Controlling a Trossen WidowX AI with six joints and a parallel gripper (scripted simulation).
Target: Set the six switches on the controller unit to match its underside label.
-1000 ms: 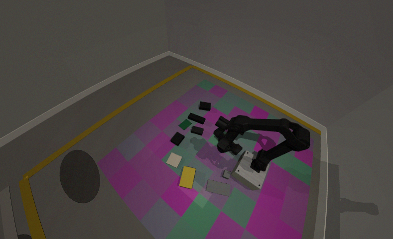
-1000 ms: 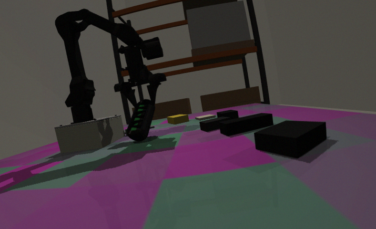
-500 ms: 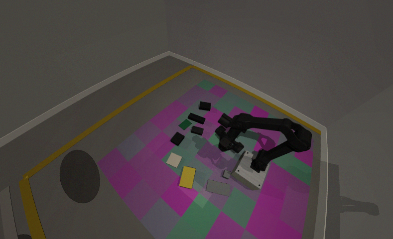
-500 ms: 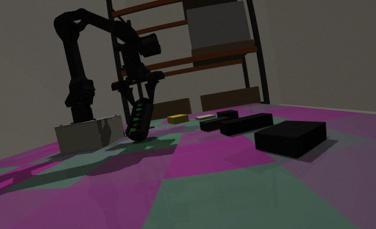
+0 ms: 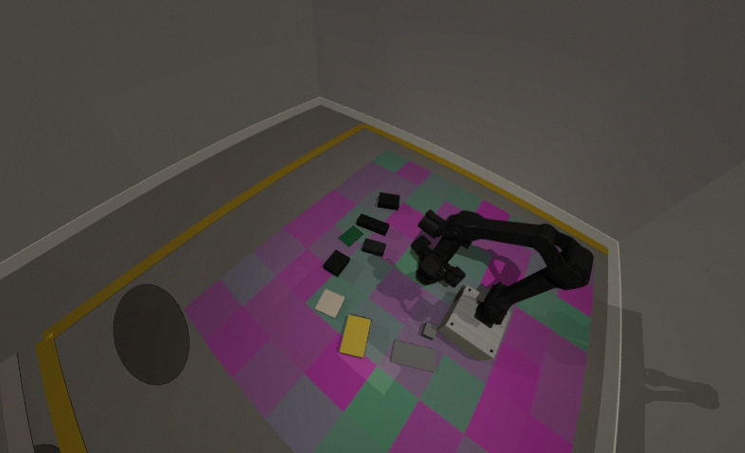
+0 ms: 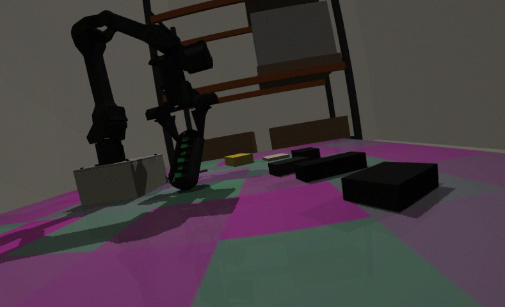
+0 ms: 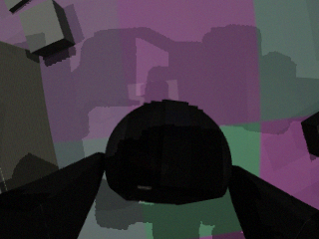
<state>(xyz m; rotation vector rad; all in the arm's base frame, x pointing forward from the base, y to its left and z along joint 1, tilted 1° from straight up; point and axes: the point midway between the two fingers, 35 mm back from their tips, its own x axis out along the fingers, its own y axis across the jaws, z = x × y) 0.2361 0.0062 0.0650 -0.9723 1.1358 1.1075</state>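
The dark controller unit (image 6: 186,161) (image 7: 168,144) is upright on one rounded end, tilted, with its lower end close to the bench. Whether it touches the bench I cannot tell. Its switch side faces left in the exterior view, showing a column of green switch ends. The individual settings are too small and dark to read. My gripper (image 6: 189,133) (image 7: 167,166) is shut on the unit near its upper end, one finger on each side. The wrist view shows mainly the unit's dark rounded end. The underside label is not visible.
The arm's pale base box (image 5: 468,330) (image 6: 106,186) stands beside the unit. A small grey block (image 5: 429,329) (image 7: 45,27), grey slab (image 5: 414,356), yellow block (image 5: 356,336) (image 6: 239,160) and cream tile (image 5: 330,303) (image 6: 275,157) lie nearby. Several black blocks and a green plate (image 5: 350,235) lie farther off.
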